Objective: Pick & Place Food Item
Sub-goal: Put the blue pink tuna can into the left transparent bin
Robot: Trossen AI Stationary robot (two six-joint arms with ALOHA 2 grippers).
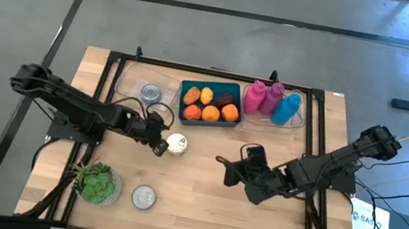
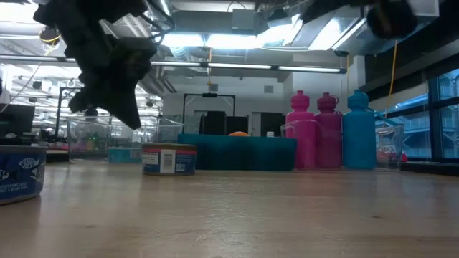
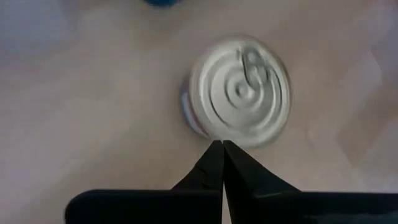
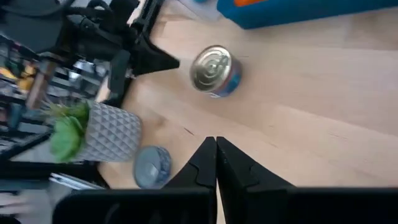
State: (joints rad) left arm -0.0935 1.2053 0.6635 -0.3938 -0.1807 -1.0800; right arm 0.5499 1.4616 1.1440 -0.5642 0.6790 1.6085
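The clenched left tool (image 3: 222, 149) hovers beside a short can (image 3: 241, 92), ring-pull lid up.

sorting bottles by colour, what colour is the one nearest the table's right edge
Blue bottle, clearest in the low view.

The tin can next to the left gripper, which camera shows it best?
The left wrist view: the tin can is in plain view, pull-tab lid up, just beyond the shut left gripper. The high view shows it small; the right wrist view shows it farther off; the low view shows only its labelled side.
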